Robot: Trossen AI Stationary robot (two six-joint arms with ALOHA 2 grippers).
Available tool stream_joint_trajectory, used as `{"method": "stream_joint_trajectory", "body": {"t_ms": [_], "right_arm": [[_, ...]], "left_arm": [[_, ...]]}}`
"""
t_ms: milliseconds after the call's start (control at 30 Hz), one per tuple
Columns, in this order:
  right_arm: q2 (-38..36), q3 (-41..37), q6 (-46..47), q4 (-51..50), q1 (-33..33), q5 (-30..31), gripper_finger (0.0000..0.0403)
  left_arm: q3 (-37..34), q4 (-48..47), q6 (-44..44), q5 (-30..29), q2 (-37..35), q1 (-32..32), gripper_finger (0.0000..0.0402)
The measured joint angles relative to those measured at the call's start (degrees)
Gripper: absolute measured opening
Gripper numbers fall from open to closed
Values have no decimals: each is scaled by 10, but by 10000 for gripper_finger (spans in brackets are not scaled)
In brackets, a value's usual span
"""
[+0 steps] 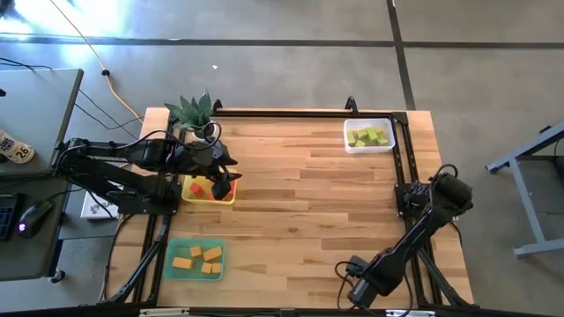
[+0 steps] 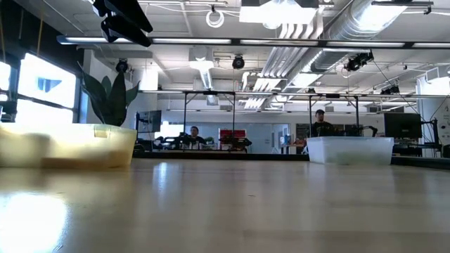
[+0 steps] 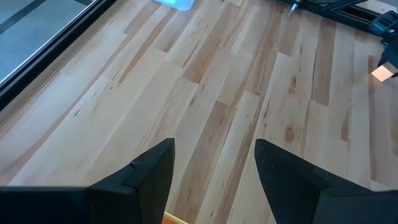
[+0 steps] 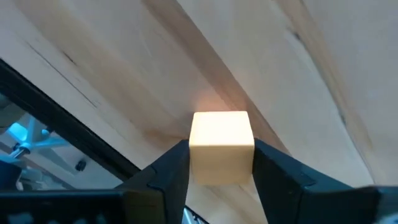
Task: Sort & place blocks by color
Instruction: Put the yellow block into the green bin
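My right gripper [image 4: 221,155] is shut on a small pale block [image 4: 221,134], whose colour is washed out by light, low over the wood at the table's near edge, right of centre [image 1: 351,280]. My left gripper [image 3: 214,155] is open and empty, above the right end of the yellow tray [image 1: 220,197], which holds red blocks [image 1: 196,188]. Orange blocks [image 1: 201,259] lie in the green tray [image 1: 173,269] at the near left. Light green blocks [image 1: 368,136] lie in the clear tray [image 1: 388,146] at the far right. My right gripper pinches the block by two opposite sides [image 4: 198,155] between its two fingers. The fingers slant down toward the tabletop. The block sits square between them with one face toward the camera. Whether it rests on the wood or hangs just above it, I cannot tell.
A potted plant [image 1: 196,113] stands behind the yellow tray. A black frame [image 1: 401,167] runs along the table's far and right sides. Bare wood [image 1: 308,220] fills the table's middle. People sit far behind the table [image 2: 193,133].
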Motion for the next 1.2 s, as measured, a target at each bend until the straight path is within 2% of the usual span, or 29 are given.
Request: {"method": "stream_joint_trajectory", "body": {"t_ms": [200, 333, 567, 700, 933, 1200], "right_arm": [[18, 0, 8, 4, -3, -13, 148], [18, 0, 14, 9, -12, -24, 107], [17, 0, 9, 70, -38, -19, 106], [4, 0, -10, 96, -64, 12, 106], [-46, 0, -81, 102, -136, 119, 106], [-106, 0, -194, 163, -234, 177, 106]], "left_arm": [[0, 0, 1, 0, 0, 0, 211], [0, 0, 2, 0, 0, 0, 211], [0, 1, 5, 3, 0, 0, 211], [0, 19, 2, 20, 0, 0, 211], [0, 90, 26, 66, 0, 0, 211], [0, 142, 84, 87, 0, -1, 211]]}}
